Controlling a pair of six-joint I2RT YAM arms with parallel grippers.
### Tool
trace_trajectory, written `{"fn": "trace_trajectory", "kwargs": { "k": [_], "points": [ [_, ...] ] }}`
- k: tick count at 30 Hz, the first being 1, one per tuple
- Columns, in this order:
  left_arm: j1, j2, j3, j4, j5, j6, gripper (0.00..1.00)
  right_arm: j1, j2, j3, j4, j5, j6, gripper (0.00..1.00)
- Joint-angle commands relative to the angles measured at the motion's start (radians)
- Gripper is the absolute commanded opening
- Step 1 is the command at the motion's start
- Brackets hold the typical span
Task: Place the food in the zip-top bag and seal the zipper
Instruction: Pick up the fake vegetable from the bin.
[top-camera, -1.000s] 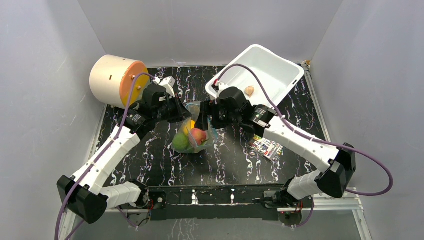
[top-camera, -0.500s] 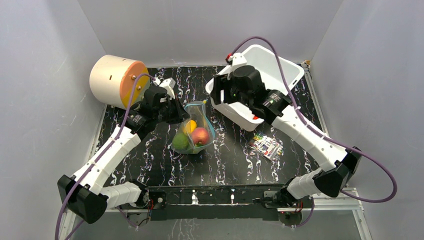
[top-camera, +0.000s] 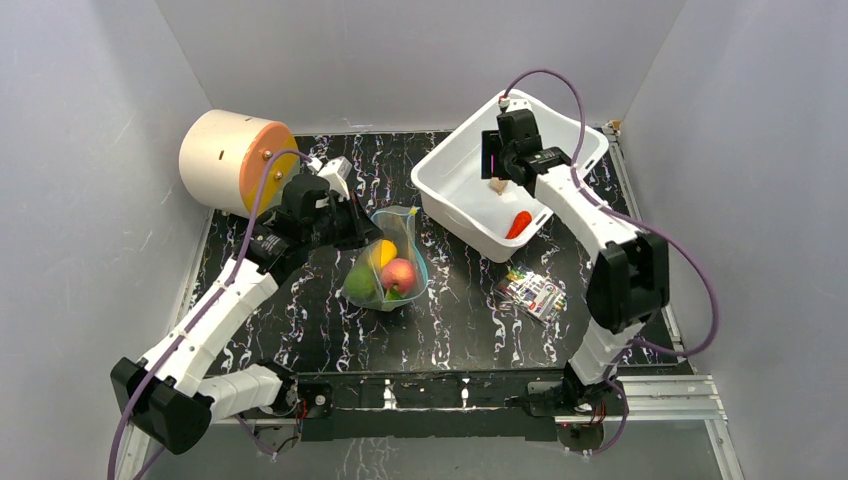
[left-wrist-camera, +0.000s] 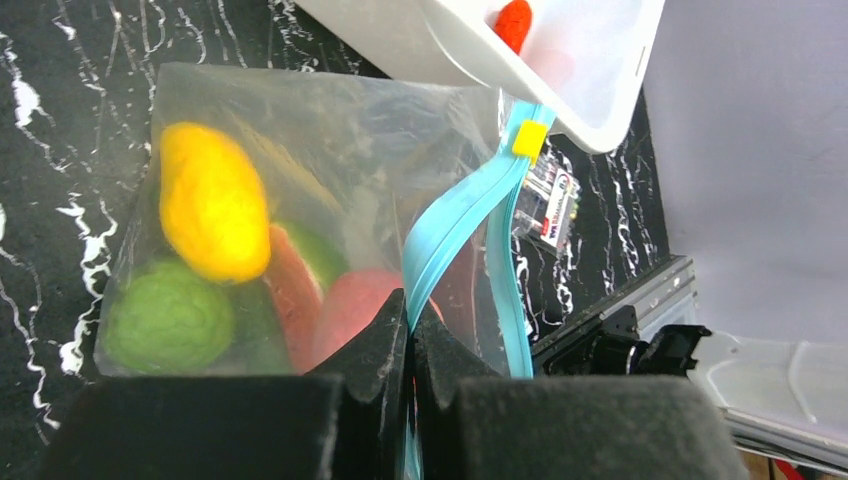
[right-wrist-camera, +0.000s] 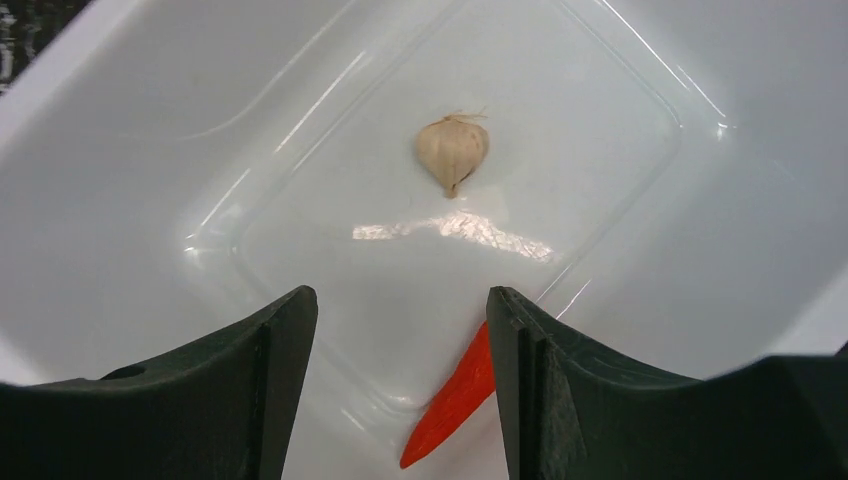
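Bag (left-wrist-camera: 330, 130) of clear crinkly plastic, its blue zipper (left-wrist-camera: 470, 205) pinched tight by the left gripper (left-wrist-camera: 410, 330); yellow fruit (left-wrist-camera: 212, 200), green fruit (left-wrist-camera: 168, 320) and pink fruit (left-wrist-camera: 350, 305) lie inside, beyond it. Right gripper (right-wrist-camera: 400, 300) gapes empty above a white bin (right-wrist-camera: 120, 150) holding garlic (right-wrist-camera: 452, 152) and a red pepper (right-wrist-camera: 455, 400).

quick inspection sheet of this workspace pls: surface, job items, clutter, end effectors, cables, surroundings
surface: black marbled table, no spills seen
job's things: zip-top bag holds yellow fruit, green fruit and red fruit; zipper not sealed; garlic bulb and red chili lie in the white bin
clutter: printed packet; cream-and-orange cylinder
end effectors: left end effector shut on the zipper; right end effector open above the bin floor
cables: purple cable along each arm, no snag seen
surroundings: grey walls, nothing else seen
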Motion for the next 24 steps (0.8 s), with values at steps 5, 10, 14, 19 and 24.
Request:
{"fn": "trace_trajectory", "kwargs": {
  "k": [5, 10, 14, 19, 24],
  "points": [
    [-0.004, -0.076, -0.006, 0.14, 0.102, -0.024, 0.0, -0.1, 0.237, 0.122, 0.092, 0.018, -0.041, 0.63],
    [-0.004, -0.071, 0.028, 0.125, 0.071, 0.008, 0.0, -0.126, 0.364, 0.222, 0.082, -0.042, -0.039, 0.67],
    [-0.004, -0.065, 0.026, 0.121, 0.062, 0.024, 0.0, -0.135, 0.44, 0.313, 0.07, -0.056, -0.036, 0.72],
    [-0.004, -0.059, 0.024, 0.111, 0.063, 0.037, 0.0, -0.146, 0.51, 0.348, 0.065, -0.057, -0.041, 0.76],
    [-0.004, -0.062, 0.021, 0.107, 0.055, 0.044, 0.0, -0.157, 0.567, 0.367, 0.056, -0.085, -0.042, 0.73]
  ]
}}
